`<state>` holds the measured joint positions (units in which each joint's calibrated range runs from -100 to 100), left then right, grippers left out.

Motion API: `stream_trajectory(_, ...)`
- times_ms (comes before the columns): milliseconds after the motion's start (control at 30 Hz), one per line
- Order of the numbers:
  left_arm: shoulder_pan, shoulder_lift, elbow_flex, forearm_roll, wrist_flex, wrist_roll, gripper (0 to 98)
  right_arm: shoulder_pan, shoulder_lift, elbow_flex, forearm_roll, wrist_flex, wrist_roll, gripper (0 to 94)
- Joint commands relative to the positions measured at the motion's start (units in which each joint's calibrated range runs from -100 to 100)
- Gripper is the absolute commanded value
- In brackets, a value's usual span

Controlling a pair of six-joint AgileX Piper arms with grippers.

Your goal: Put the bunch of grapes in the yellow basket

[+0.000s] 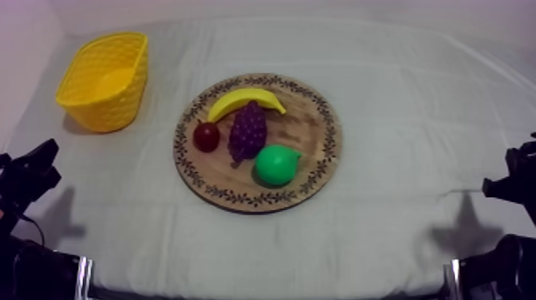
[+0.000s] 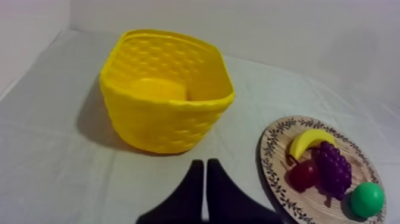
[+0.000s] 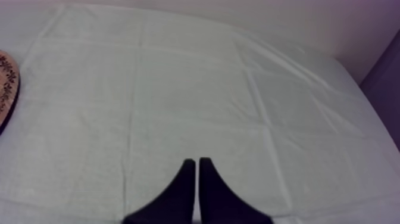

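A grey-white cloth (image 1: 399,120) with faint fold creases covers the table. A round wooden board (image 1: 319,128) lies at the table's middle, its rim ringed with a dark leafy pattern. A yellow basket (image 1: 80,88) of woven-look plastic, with rounded corners, stands empty near the far left corner, well apart from the board.

On the board, a curved yellow banana (image 1: 246,100) lies along the far edge. The bunch of grapes (image 1: 248,132) – knobbly, dark purple – lies at the board's middle, just under the banana. A smooth green pear (image 1: 276,165) sits towards the near edge, and a small red fruit (image 1: 206,136) sits by the left edge, just beside the grapes.

The left gripper (image 2: 205,164) has its black fingers pressed together into a narrow wedge, holding nothing, near the basket. The right gripper (image 3: 196,162) – likewise closed and empty – is over bare cloth.
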<state>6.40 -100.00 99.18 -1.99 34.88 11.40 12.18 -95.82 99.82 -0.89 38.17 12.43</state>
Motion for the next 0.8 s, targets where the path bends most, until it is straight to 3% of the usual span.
stream_trajectory(0,0.0,0.0,0.0,0.01,0.0,0.0,0.0,0.0,0.0,0.0,0.0,0.0,0.0,0.3)
stream_trajectory(433,0.7,0.0,0.0,0.01,0.0,-0.1,0.0,0.0,0.0,0.0,0.0,0.0,0.0,0.3)
stream_trajectory(767,10.0,0.2,-0.4,0.01,-0.3,0.1,0.0,0.0,0.0,0.0,0.0,0.0,0.0,0.3)
